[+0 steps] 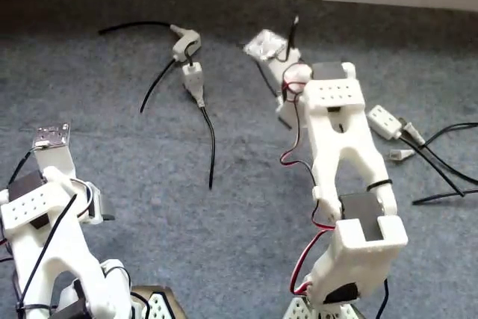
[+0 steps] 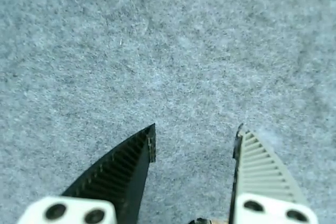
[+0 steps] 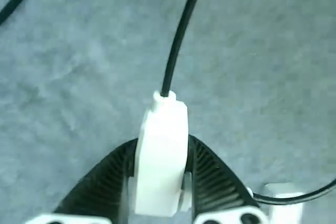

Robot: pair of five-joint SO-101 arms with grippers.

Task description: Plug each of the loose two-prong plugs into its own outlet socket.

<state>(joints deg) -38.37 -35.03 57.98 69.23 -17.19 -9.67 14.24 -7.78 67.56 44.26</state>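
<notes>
**The socket could slip or twist**

The white socket (image 3: 164,124) is sitting in the right gripper (image 3: 161,150), out near the far side of the grey carpet (image 2: 157,35). The black ridged fingers are squeezing it tight on both sides. Its holes are hiding, so I cannot tell which way they are pointing.

That is the first worry. The socket is looking smooth, hard and boxy, like shiny plastic, so a push could be making it turn or slide in the grip. The thin black cord (image 3: 181,30) coming out of its end is looking springy and could be tugging it sideways.

Another white piece (image 3: 283,198) is lying just beside the gripper with its own cord, and it could be getting bumped.

Farther off, two white pieces (image 1: 188,61) are lying end to end and touching; I cannot tell if they are fully joined. On the other side, a socket block (image 1: 383,120) and a small plug (image 1: 402,155) are lying near each other but apart. Nothing is holding that socket, and the carpet is looking soft and fuzzy, so it may be scooting away when pushed. The loose cords there are crossing and could be catching an arm.

The left gripper (image 2: 196,129) is hanging wide open over bare carpet, holding nothing.
</notes>
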